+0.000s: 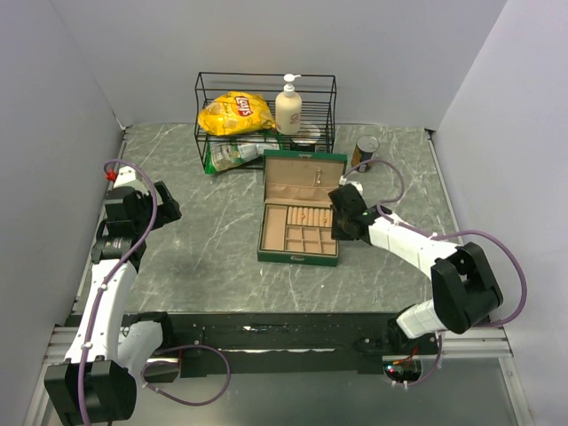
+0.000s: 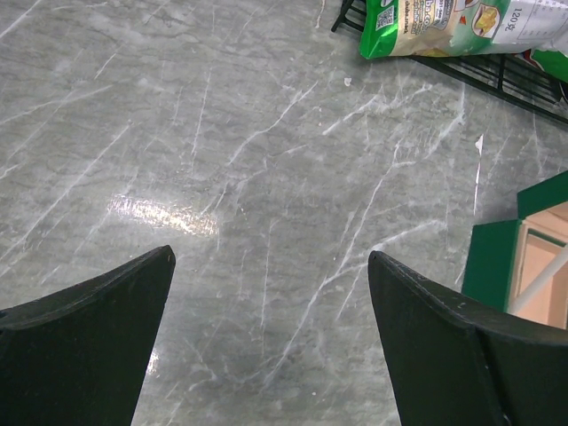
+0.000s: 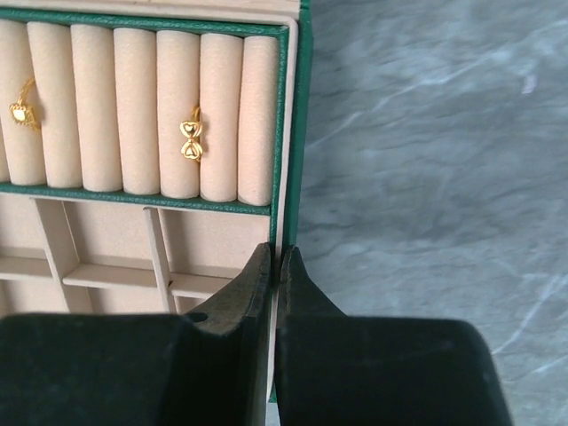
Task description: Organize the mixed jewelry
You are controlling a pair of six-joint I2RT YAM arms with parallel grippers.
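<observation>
The green jewelry box (image 1: 299,257) lies open mid-table with tan compartments. In the right wrist view a small gold bow-shaped ring (image 3: 190,142) sits between the tan ring rolls. Another gold piece (image 3: 19,111) sits in the rolls at the far left. My right gripper (image 3: 276,250) is shut, fingertips together right over the box's right wall (image 3: 302,133), with nothing seen between them. From above, the right gripper (image 1: 338,227) is at the box's right edge. My left gripper (image 2: 271,253) stands wide open over bare table, left of the box, holding nothing; the top view shows this left gripper (image 1: 169,209) too.
A black wire rack (image 1: 264,111) stands at the back with a yellow chip bag (image 1: 234,114), a soap pump bottle (image 1: 288,106) and a green packet (image 1: 232,155). A can (image 1: 365,151) stands right of the rack. Grey walls close in on both sides.
</observation>
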